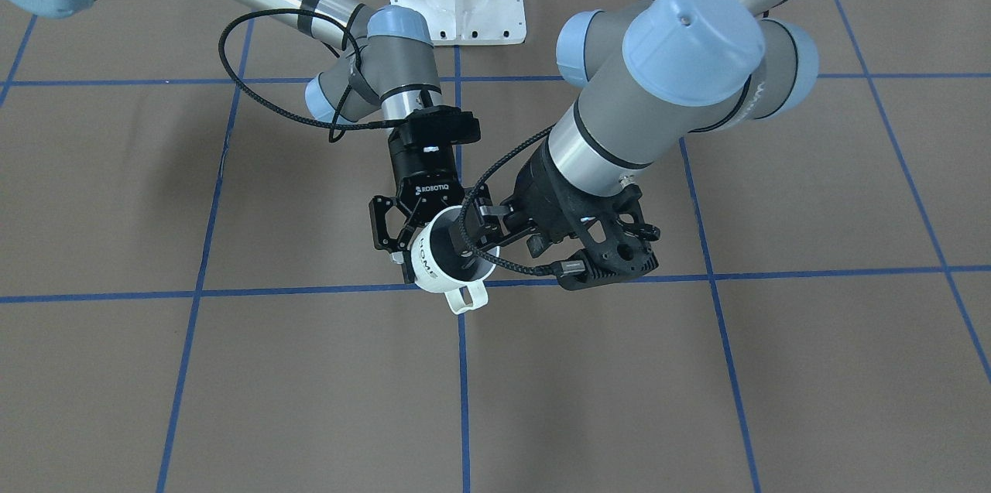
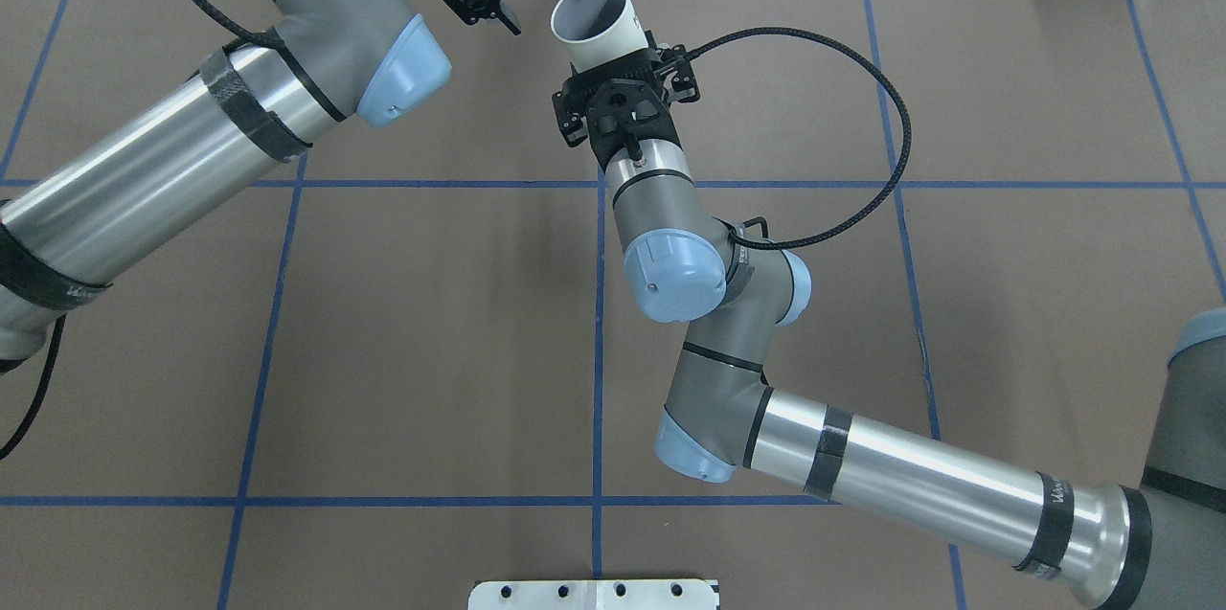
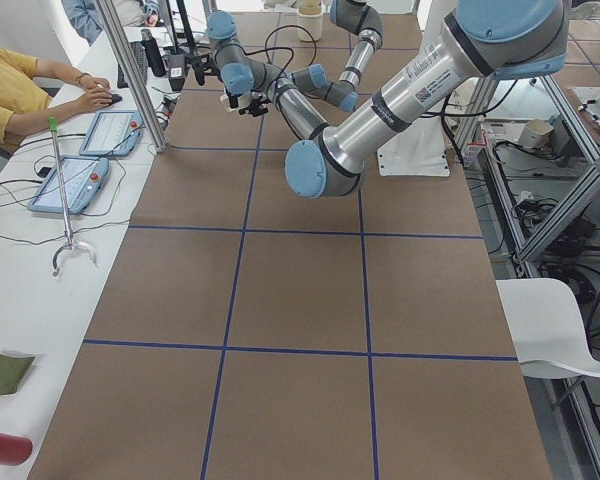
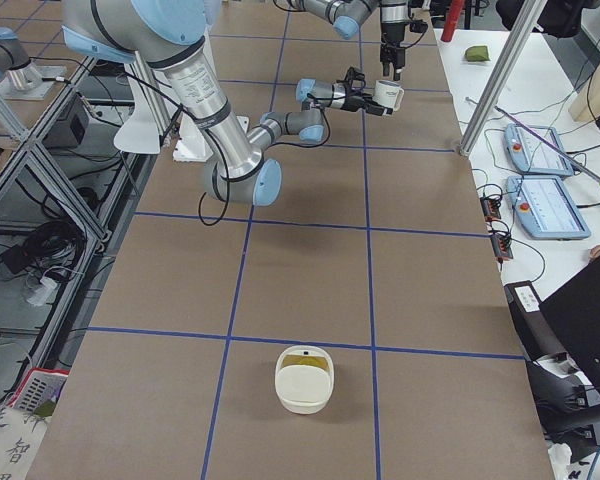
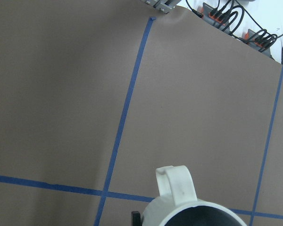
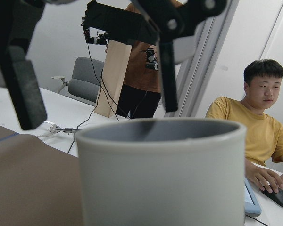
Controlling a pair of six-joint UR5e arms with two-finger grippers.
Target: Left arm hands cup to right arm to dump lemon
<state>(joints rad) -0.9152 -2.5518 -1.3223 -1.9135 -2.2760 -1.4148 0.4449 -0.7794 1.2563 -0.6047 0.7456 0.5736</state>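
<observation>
Our brown surface carries a white tub near the edge at our right end. Our right gripper has its fingers clamped around the base of the cup, holding it tilted in the air above the middle of the far edge. Our left gripper is spread wide, with one finger just above the cup's mouth and the other clear outside. We cannot tell whether the lemon lies inside.
</observation>
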